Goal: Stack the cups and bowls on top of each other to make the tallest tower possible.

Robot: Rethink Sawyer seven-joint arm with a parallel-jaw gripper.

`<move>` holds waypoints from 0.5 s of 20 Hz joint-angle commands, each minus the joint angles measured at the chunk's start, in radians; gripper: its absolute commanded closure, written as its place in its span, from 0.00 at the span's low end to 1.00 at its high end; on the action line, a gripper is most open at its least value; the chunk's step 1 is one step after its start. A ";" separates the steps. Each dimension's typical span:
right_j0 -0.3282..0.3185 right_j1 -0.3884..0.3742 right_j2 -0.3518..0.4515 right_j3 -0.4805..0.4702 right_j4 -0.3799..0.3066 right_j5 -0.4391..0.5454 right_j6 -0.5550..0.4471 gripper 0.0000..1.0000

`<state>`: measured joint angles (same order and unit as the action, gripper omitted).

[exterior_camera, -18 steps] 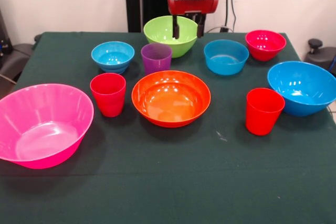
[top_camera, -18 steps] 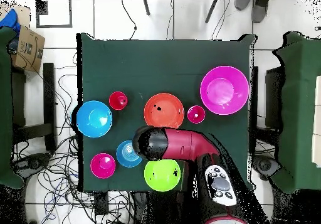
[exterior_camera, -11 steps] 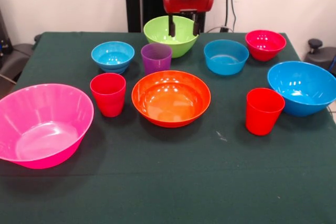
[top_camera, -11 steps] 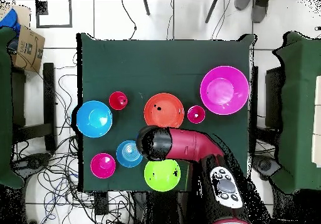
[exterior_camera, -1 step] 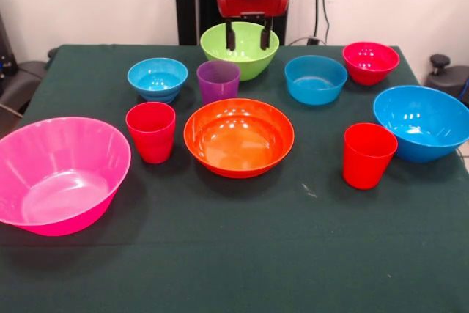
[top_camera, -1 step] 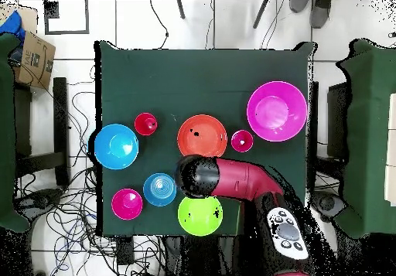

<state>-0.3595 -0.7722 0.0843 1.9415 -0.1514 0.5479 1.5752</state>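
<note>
I see the gripper (exterior_camera, -1 step: 248, 36) raised with fingers apart and empty above the table between the lime green and orange bowls, nothing stacked: the purple cup (exterior_camera, -1 step: 218, 81), orange bowl (exterior_camera, -1 step: 239, 137), two red cups (exterior_camera, -1 step: 151, 131) and other bowls each stand alone on the table (exterior_camera, -1 step: 220, 254).

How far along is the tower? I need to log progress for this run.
Nothing is stacked yet: the purple cup, orange bowl, both red cups and every other bowl sit apart on the table. The pincer hangs open and empty over the table between the lime green and orange bowls. All stacking remains.
</note>
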 commanded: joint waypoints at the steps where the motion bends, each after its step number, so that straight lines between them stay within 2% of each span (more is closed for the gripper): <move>1: -0.021 0.031 0.074 -0.005 -0.074 0.026 -0.028 0.00; 5: -0.037 0.054 0.078 0.000 -0.059 -0.030 0.011 0.00; 10: -0.002 0.075 0.045 -0.025 -0.057 -0.096 0.084 0.00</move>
<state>-0.3805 -0.7653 0.0842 1.9413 -0.1562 0.5448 1.5752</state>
